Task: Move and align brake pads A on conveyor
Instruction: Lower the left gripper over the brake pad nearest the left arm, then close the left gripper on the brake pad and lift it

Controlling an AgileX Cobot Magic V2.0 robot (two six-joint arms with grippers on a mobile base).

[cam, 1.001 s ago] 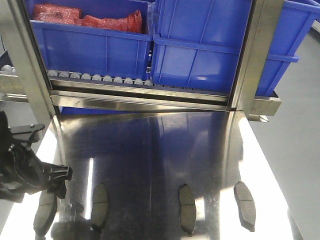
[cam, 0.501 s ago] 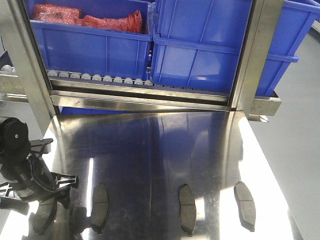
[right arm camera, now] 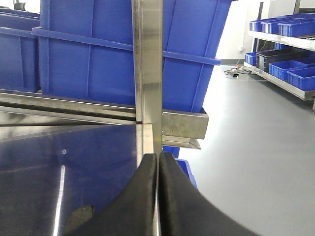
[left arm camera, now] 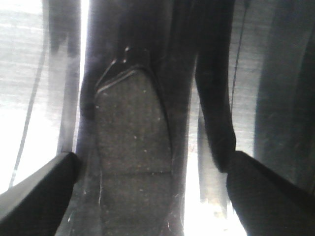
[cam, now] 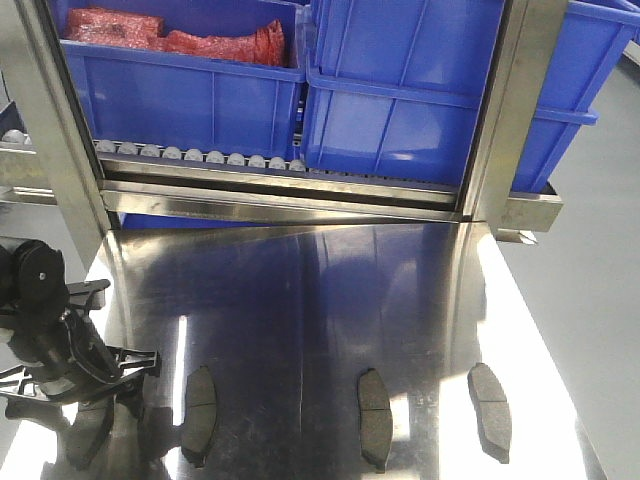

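Four brake pads A lie in a row on the shiny steel tabletop point(cam: 320, 300): the leftmost pad point(cam: 85, 440), a second point(cam: 200, 412), a third point(cam: 375, 418) and the rightmost point(cam: 490, 410). My left gripper point(cam: 90, 395) hangs open right over the leftmost pad. In the left wrist view that pad point(left arm camera: 133, 147) lies lengthwise between the spread fingers of the left gripper point(left arm camera: 150, 191), which do not touch it. My right gripper point(right arm camera: 158, 164) is shut on nothing at the table's right edge, with a pad's corner point(right arm camera: 78, 216) to its left. The conveyor is in view.
Blue bins point(cam: 400, 100) stand on a rack behind the table; one holds red parts point(cam: 170, 35). A row of small grey rollers point(cam: 200, 156) and steel posts point(cam: 515, 110) border the far edge. Grey floor point(right arm camera: 256, 147) lies off the right side.
My left gripper has come down and turned over the leftmost pad, now covering part of it. The pads and the right arm have not moved.
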